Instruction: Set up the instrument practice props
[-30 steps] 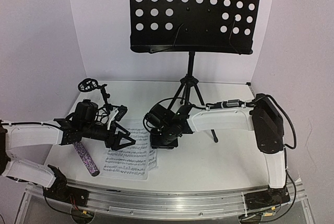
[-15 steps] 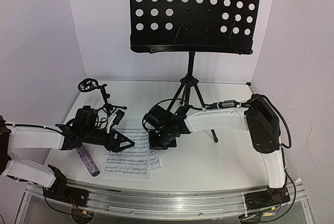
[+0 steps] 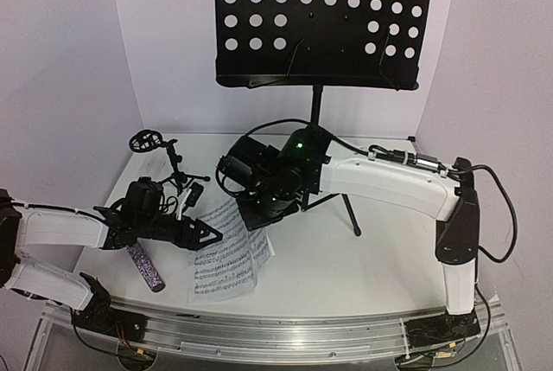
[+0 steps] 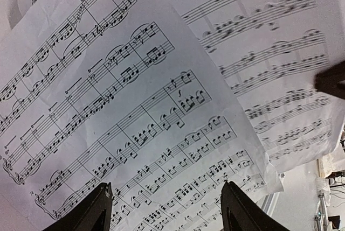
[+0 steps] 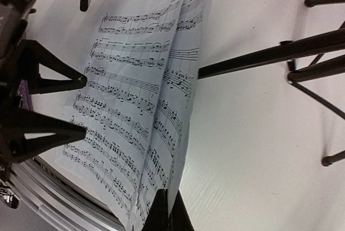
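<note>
The right claw [image 5: 166, 205] is pinched shut on the right edge of the sheet-music pages [image 3: 229, 259], in front of the music stand [image 3: 320, 51] and just left of its tripod legs. That side is raised, while the near end seems to rest on the tabletop [image 3: 363, 259]. The left claw [image 3: 203, 234] hovers open at the pages' left side, gripping nothing. The grip is thin and on one edge, so a loose page could slide out — or the drooping paper could snag a leg and rock the stand. The microphone [image 3: 145, 267] lies further left of the stand.
</note>
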Tool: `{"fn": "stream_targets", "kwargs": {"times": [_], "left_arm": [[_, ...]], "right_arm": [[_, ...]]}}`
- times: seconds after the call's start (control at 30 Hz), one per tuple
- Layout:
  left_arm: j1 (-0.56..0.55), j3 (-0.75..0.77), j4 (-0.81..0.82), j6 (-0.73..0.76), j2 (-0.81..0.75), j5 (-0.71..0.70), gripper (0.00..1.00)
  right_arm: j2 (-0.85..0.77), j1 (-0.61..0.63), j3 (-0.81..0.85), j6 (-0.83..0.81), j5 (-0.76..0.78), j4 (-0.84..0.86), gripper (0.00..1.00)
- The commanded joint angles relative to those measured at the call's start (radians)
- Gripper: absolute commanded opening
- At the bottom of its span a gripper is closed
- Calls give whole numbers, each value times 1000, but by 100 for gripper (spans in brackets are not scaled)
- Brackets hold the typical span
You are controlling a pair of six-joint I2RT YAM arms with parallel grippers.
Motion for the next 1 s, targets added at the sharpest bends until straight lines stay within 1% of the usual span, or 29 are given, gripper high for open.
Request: {"fn": "stream_targets", "kwargs": {"times": [0.0, 0.1, 0.23, 0.3, 0.43, 0.53, 0.63, 0.73, 0.77, 0.83, 0.97], "left_arm": [[4, 79, -2, 54, -16, -2, 69], [5, 119, -43, 116, -35, 15, 69], [10, 157, -92, 200, -62, 89, 73], [12, 166, -105, 214, -78, 119, 74], [14, 183, -116, 203, -113, 178, 75], [15, 192, -116, 171, -162, 194, 76], [16, 177, -99, 109, -233, 195, 79], [16, 147, -43, 29, -334, 187, 87], [16, 144, -20, 14, -366, 194, 90], [17, 179, 5, 15, -388, 236, 93], [17, 284, 31, 63, -360, 323, 97]], "right_arm": [[32, 21, 150, -40, 224, -377, 0], [-1, 30, 175, -70, 291, -441, 0], [-96, 76, 109, -250, 358, -445, 0], [-149, 97, 74, -303, 403, -453, 0], [-256, 106, 70, -358, 394, -438, 0], [-337, 138, 80, -463, 325, -353, 0], [-396, 161, 95, -565, 194, -293, 0], [-452, 164, 130, -595, 94, -227, 0], [-474, 163, 127, -599, 56, -189, 0], [-525, 163, 92, -650, -1, -45, 0], [-599, 162, 6, -707, -89, 172, 0]]}}
